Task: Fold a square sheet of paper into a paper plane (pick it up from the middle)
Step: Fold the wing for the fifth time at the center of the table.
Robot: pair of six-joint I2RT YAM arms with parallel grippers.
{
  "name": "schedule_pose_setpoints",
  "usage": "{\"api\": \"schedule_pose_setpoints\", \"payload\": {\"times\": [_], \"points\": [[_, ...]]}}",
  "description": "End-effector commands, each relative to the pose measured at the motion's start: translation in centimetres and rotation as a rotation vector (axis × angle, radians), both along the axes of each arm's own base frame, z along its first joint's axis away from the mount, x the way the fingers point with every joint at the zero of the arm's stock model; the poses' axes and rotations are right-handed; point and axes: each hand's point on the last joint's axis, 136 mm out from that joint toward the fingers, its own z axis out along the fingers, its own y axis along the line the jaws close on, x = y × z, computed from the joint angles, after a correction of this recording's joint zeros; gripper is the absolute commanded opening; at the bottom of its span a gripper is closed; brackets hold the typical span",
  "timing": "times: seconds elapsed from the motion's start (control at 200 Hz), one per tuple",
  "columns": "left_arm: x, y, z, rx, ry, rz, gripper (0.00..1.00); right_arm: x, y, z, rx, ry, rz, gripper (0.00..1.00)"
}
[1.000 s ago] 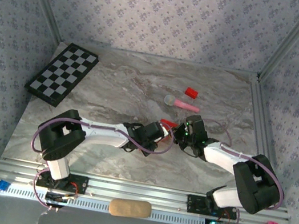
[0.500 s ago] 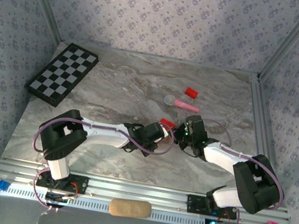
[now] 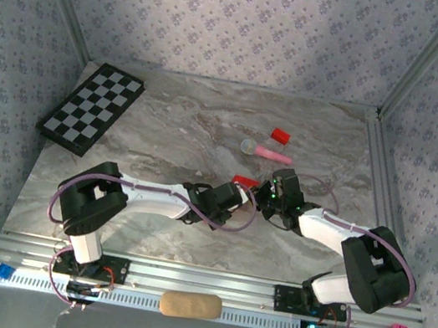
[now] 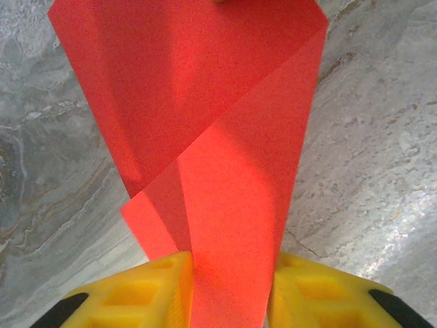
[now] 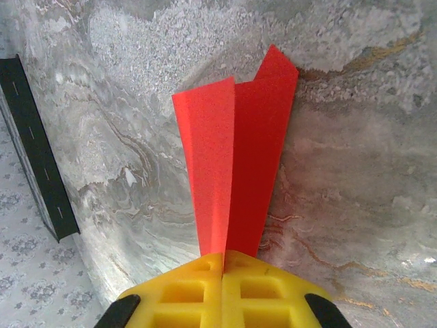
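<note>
- Red, thin paper sheet (image 3: 243,180), partly folded, shows from above as a mere sliver over the middle of the marble counter (image 3: 168,113), between the left hand (image 3: 239,191) and the right hand (image 3: 261,192).
- The left wrist view gives its overlapping layers broad-face, filling the gap between the part-spread yellow fingers (image 4: 157,287); whether they squeeze it I cannot tell.
- The right wrist view shows that hand pressed together, pinching the sheet's narrow end; the long axis runs straight away, widening.

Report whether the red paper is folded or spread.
Folded: the paper shows overlapping layers along creases, pinched by the right gripper.
</note>
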Motion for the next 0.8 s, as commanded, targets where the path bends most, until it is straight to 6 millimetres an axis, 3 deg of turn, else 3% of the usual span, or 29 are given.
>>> {"api": "schedule_pose_setpoints", "payload": {"times": [0.0, 0.455, 0.635, 0.8], "points": [[0.0, 0.1, 0.3, 0.014, -0.031, -0.014, 0.29, 0.5, 0.2, 1.3, 0.024, -0.026, -0.003, 0.0], [-0.1, 0.1, 0.2, 0.008, -0.035, 0.001, 0.17, 0.5, 0.0, 1.4, 0.015, -0.03, -0.006, 0.03], [-0.1, 0.0, 0.2, -0.015, -0.028, 0.026, 0.11, 0.2, -0.6, 1.6, -0.028, -0.035, 0.006, 0.13], [-0.1, -0.2, 0.4, -0.039, -0.018, 0.049, 0.09, -0.2, -2.3, 1.7, -0.095, -0.034, -0.008, 0.28]]}}
